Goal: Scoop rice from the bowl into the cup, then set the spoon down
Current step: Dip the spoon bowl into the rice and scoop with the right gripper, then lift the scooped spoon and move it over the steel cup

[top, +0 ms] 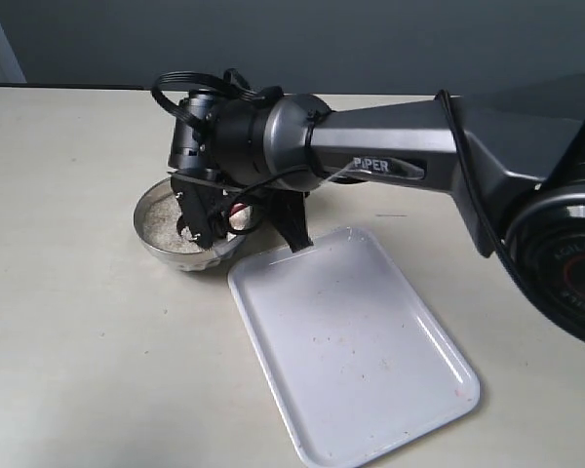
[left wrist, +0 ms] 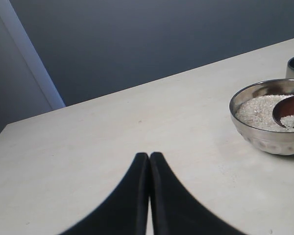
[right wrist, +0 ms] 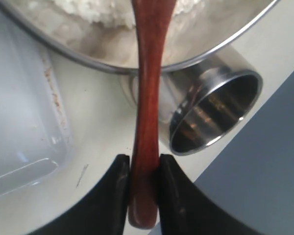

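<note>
The steel bowl (left wrist: 264, 139) holds white rice (left wrist: 257, 110) and stands at the table's left of centre (top: 156, 219) in the exterior view. My right gripper (right wrist: 144, 164) is shut on the end of the reddish-brown spoon's handle (right wrist: 148, 117). The spoon's head (left wrist: 288, 108) lies in the bowl with a little rice on it. The small steel cup (right wrist: 215, 115) stands right beside the bowl, looking dark inside; in the exterior view my right arm (top: 273, 136) hides it. My left gripper (left wrist: 149, 156) is shut with nothing in it, hovering over bare table well away from the bowl.
A white rectangular tray (top: 361, 351) lies close beside the bowl, with a few stray specks on it. The table's far edge runs just beyond the cup, with a dark wall behind it.
</note>
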### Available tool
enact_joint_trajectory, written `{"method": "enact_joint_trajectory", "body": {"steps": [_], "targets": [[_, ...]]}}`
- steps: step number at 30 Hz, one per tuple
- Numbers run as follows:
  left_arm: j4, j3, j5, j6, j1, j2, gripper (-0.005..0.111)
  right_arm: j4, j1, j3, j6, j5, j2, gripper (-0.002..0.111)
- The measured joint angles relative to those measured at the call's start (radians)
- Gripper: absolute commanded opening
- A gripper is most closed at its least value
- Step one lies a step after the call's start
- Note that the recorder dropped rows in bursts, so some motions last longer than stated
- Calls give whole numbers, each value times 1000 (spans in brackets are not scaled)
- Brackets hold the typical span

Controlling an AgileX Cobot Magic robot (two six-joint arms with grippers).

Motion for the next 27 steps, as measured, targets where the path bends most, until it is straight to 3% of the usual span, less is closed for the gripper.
{"method": "enact_joint_trajectory", "body": {"steps": [12, 19, 27], "targets": [[0, 0, 0, 0, 0, 0, 1, 40, -13, -42, -2, 55, -7, -1], [0, 0, 0, 0, 0, 0, 1, 185, -79, -116, -22, 94, -9, -1], [0, 0, 0, 0, 0, 0, 1, 210, -130, -116, -26, 112, -9, -1]]}}
